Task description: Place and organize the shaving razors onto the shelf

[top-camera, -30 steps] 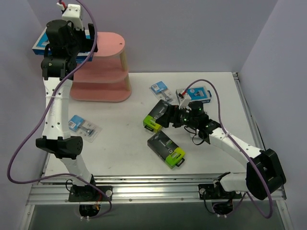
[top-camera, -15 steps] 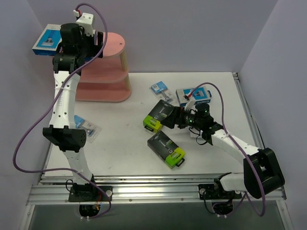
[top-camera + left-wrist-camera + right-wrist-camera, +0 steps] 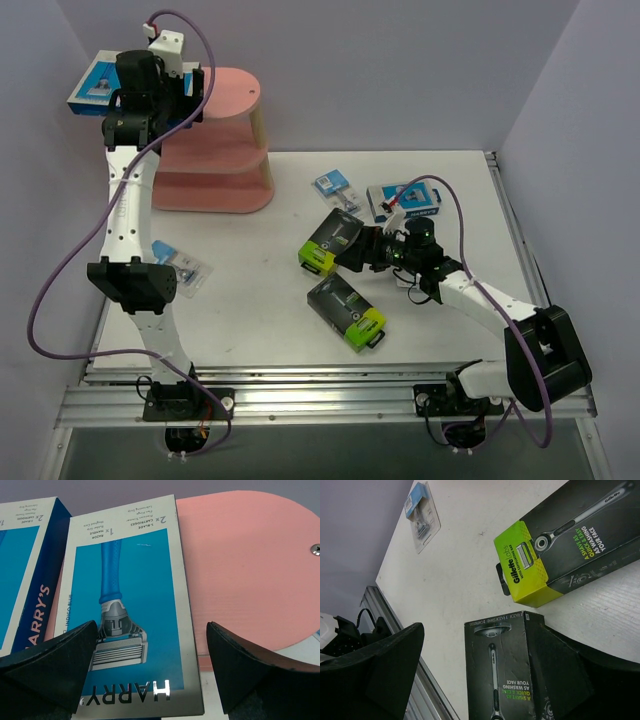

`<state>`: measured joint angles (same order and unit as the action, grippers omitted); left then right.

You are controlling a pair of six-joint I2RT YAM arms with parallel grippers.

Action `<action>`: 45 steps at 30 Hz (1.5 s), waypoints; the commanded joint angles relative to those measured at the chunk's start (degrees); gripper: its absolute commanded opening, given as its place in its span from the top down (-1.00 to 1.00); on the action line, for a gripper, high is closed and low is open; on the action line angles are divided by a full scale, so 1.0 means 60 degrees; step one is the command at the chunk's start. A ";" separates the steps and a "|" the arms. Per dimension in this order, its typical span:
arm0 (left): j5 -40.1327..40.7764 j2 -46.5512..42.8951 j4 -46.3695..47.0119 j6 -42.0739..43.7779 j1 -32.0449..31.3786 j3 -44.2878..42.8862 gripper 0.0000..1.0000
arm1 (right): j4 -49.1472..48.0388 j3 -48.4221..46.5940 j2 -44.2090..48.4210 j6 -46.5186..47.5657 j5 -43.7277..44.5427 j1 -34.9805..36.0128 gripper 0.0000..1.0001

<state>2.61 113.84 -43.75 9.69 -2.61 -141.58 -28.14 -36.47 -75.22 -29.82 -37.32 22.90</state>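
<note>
**Top external view.** We record the pink shelf (image 3: pixel 240 150) at the far left of the white table (image 3: pixel 260 290). Two blue-and-white boxes lie at the left end of its top board, partly hidden by the left arm. The left gripper (image 3: pixel 190 92) is over that board, and its jaws are not legible from here. The rest of the razors are on the table:
- a third blue-and-white box (image 3: pixel 408 199) toward the far right
- two black boxes with lime-green ends, one (image 3: pixel 330 240) near the middle and another (image 3: pixel 347 312) nearer the arm bases
- two blister packs, one (image 3: pixel 333 186) near the shelf and one (image 3: pixel 178 263) by the left arm

The right gripper (image 3: pixel 362 250) sits low, just beside the upper black box.

**Left wrist view.** The left gripper (image 3: pixel 152 645) is spread wide. A blue-and-white box (image 3: pixel 132 615) lies flat on the pink top board (image 3: pixel 250 555) between the fingers (image 3: pixel 50 665). The right finger stands clear of the box's edge. The left finger overlaps that edge in the view, and we cannot tell whether it touches. A further blue-and-white box (image 3: pixel 25 580) lies just beside it on the left.

**Right wrist view.** The right gripper (image 3: pixel 480 635) is spread and pinches nothing. One black box (image 3: pixel 505 675) lies on the table (image 3: pixel 460 570) between its fingers (image 3: pixel 370 675). The other black box (image 3: pixel 570 545), lime-green end toward the camera, lies beyond it. A blister pack (image 3: pixel 422 515) lies well apart near the table's edge.
</note>
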 commanded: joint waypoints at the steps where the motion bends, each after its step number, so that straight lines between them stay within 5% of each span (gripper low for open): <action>1: -0.0318 0.0186 0.0391 0.0186 0.0025 -0.0266 -1.00 | -0.0451 -0.0016 -0.0061 0.0239 -0.0094 -0.0066 -0.73; 32: -0.0435 0.1226 0.0524 0.0245 0.0728 -0.1042 -0.86 | -0.0583 -0.0030 -0.0632 0.0283 -0.0137 -0.0198 -0.73; 45: -0.2383 0.1915 0.0348 -0.0107 0.1256 -0.2184 -0.86 | -0.0466 -0.0206 -0.0998 0.0195 -0.0342 -0.0271 -0.74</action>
<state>-7.51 123.70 -39.99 10.63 4.62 -151.96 -29.54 -36.07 -80.51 -28.84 -37.67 21.71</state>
